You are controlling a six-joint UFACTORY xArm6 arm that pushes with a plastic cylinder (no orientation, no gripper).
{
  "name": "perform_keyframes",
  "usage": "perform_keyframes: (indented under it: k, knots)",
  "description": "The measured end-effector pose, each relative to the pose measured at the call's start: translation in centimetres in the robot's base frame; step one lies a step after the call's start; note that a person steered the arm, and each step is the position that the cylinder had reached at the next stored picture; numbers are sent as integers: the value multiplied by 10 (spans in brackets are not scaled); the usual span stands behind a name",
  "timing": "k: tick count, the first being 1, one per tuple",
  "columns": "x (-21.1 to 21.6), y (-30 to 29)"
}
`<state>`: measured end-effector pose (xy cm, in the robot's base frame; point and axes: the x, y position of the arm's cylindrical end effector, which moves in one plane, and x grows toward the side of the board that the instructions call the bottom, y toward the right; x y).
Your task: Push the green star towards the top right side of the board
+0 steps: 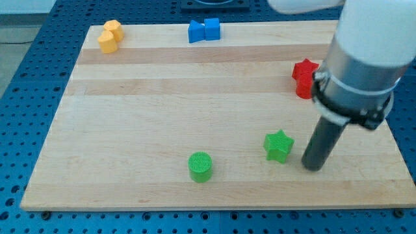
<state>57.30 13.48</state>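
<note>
The green star (279, 145) lies on the wooden board (162, 104) at the lower right. My tip (314, 168) rests on the board just to the star's right and slightly below it, a small gap apart. The dark rod rises from the tip to the grey arm body at the view's right.
A green cylinder (201, 166) sits left of the star near the bottom. Two red blocks (304, 78) sit at the right edge, partly hidden behind the arm. Two blue blocks (204, 30) lie at the top middle. Two orange blocks (110, 36) lie at the top left.
</note>
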Motion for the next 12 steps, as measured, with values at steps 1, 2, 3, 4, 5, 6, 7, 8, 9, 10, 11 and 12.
perform_keyframes:
  k: [1, 2, 3, 4, 5, 6, 7, 8, 9, 10, 11, 12]
  knots:
    - [-1, -31]
    - [-24, -41]
    - [-44, -63]
    - [-68, -65]
    - [-92, -65]
    - [-116, -64]
    - [-114, -54]
    - [-106, -39]
    - [-114, -34]
    - [-140, -34]
    - [-168, -34]
    - [-179, -53]
